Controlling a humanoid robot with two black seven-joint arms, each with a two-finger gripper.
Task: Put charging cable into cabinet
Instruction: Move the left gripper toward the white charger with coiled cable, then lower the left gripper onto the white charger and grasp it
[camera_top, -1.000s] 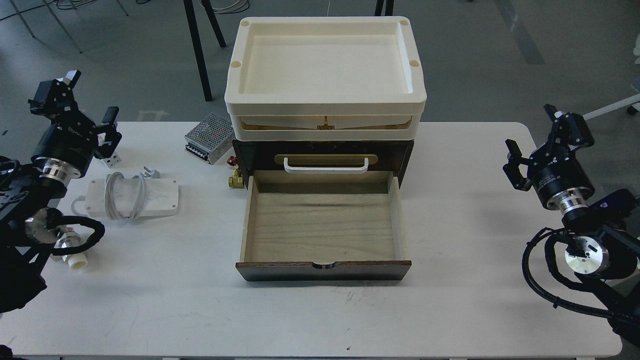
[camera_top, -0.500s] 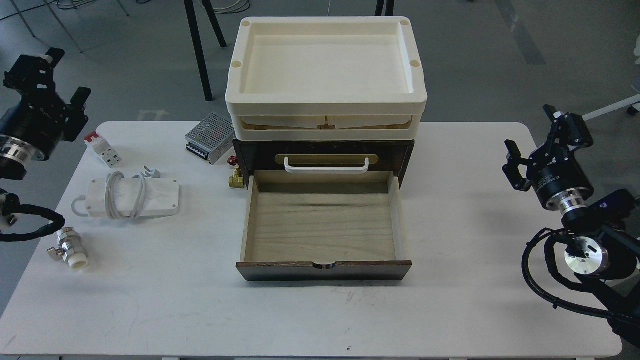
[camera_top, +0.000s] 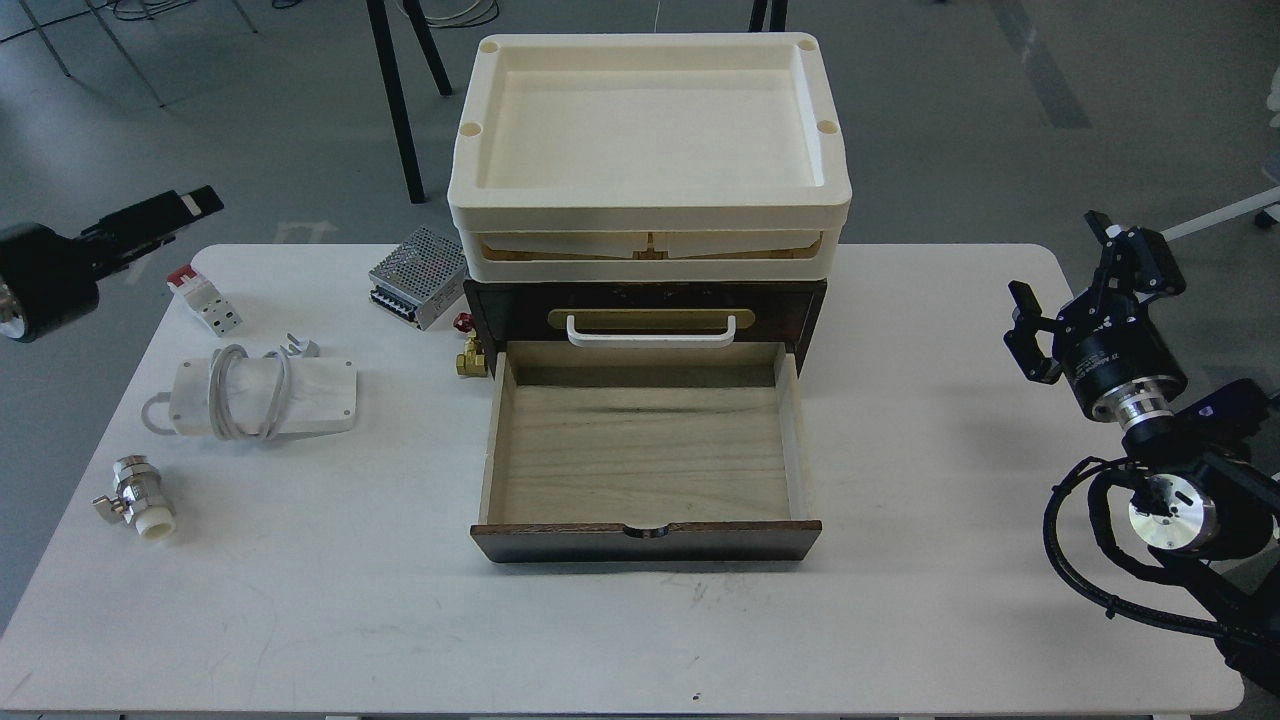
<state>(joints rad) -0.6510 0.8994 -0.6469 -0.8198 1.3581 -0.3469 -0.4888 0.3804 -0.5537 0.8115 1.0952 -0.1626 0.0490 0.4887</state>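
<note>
Bench (camera_top: 640, 620): white, rounded corners, carrying all items.

Cabinet (camera_top: 645, 300): dark brown box, mid-bench between the two tools; pale wood drawer (camera_top: 645, 450) pulled out, nothing in it; white bar handle (camera_top: 651, 331) above it; cream trays (camera_top: 650, 150) stacked on top.

Right tool (camera_top: 1085, 270): off the cabinet's right side, fingers spread, holding nothing.

Left tool (camera_top: 165, 218): at the bench's far left corner, seen side-on; fingers cannot be told apart, state cannot be told.

Charging cable (camera_top: 262, 397): white brick with grey cord looped round it, flat on the bench, nearer me than the left tool, left of the drawer.

Perforated metal box (camera_top: 418, 275): right of the left tool, beside the cabinet.

White-and-red block (camera_top: 203, 299): just below the left tool.
</note>
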